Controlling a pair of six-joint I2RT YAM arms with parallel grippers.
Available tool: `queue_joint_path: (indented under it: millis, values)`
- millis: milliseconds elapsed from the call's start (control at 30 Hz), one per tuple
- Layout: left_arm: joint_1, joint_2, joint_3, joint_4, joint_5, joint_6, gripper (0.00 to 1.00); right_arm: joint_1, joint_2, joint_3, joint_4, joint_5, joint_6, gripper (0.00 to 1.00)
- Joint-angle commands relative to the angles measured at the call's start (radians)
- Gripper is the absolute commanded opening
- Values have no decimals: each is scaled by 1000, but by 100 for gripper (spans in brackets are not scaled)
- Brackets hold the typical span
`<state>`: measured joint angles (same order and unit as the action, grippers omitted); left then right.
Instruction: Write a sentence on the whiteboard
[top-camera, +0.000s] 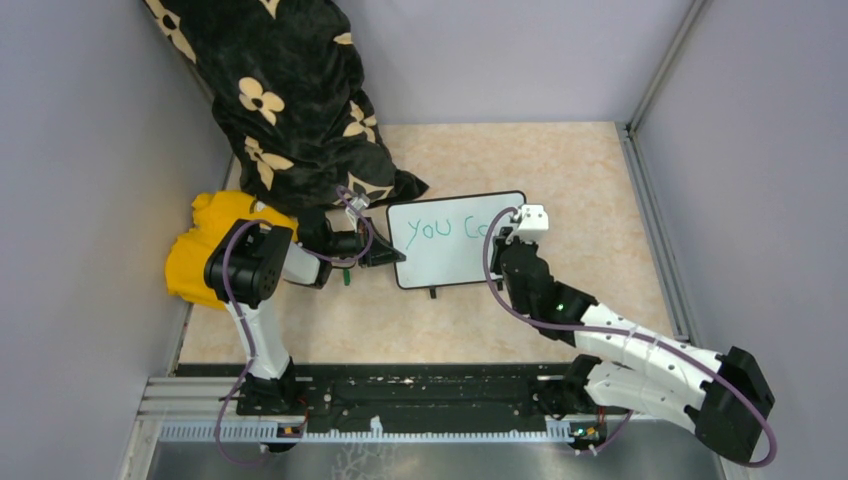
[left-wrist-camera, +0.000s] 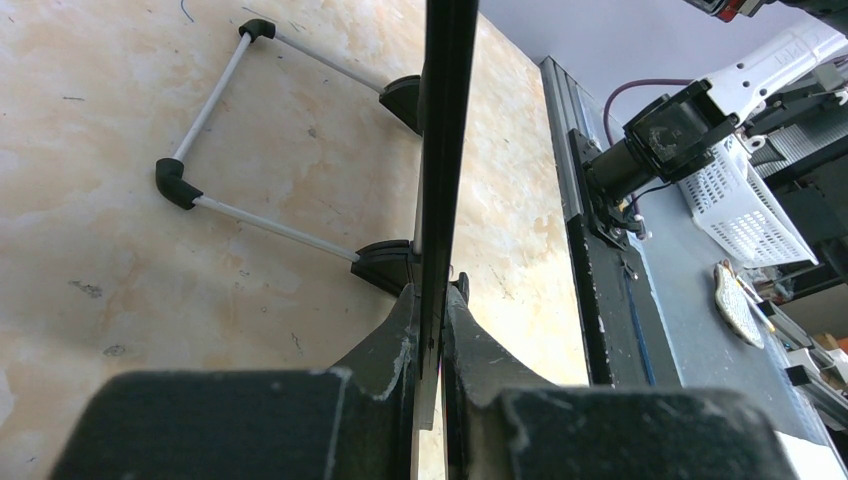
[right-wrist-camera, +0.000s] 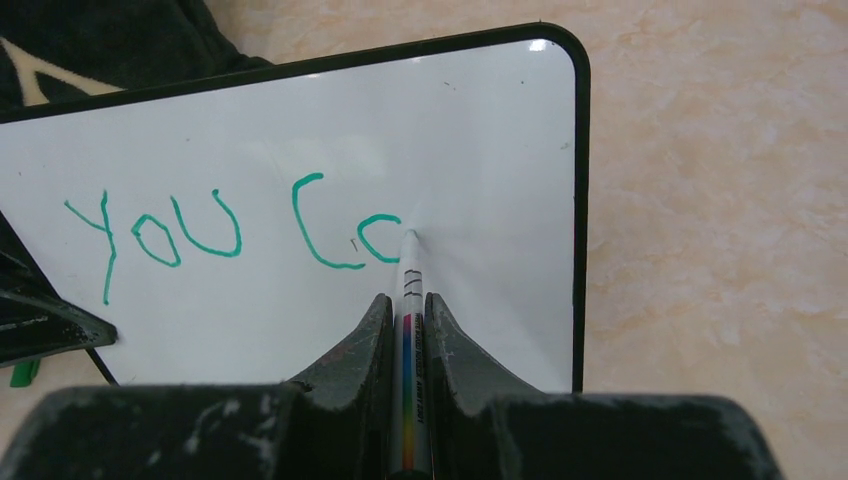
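The sentence (right-wrist-camera: 200, 235) reads "You Co" so far, in green, running from 9 toward 3 o'clock across the upper half of the board (right-wrist-camera: 500, 130), and the last letter looks unfinished. The marker (right-wrist-camera: 411, 275) has its tip touching the board at the open end of that last curve. Its long axis lies 6 to 12 o'clock in the right wrist view. The right gripper (right-wrist-camera: 406, 300) is pinched narrow on the barrel.

Bare white lies at 3 o'clock of the tip and below the lettering. By that, the stroke should close this letter, then travel toward 3.

From above, the board sits mid-table (top-camera: 560, 170), its long axis 9 to 3, slightly tilted. The right arm reaches in from 5 o'clock. The left gripper (left-wrist-camera: 432, 295) clamps the board's 9 o'clock edge, jaws narrow on the frame.

In the top view the right wrist covers the board's 3 o'clock end and the marker tip. The left wrist camera sees the board edge-on, with no lettering, only its stand (left-wrist-camera: 260, 225). A black flowered cloth (top-camera: 290, 90) lies at 11 o'clock. A small green bit by the left gripper is too small to name.
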<state>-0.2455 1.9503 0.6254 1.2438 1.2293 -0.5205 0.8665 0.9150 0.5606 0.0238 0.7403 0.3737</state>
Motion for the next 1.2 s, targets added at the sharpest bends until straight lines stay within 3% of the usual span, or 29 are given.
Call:
queue_joint_path:
  millis: [0,467,1167]
  values:
    - [-5,20,-5,-101,-11,14,0,-14,7,58,55,19,-28,0]
    - [-5,20,-4,-104,-11,16,0,-20,24,55,55,-7,-19,0]
    - [-5,21,-3,-107,-13,14,0,-20,-94,38,-18,-36,23,0]
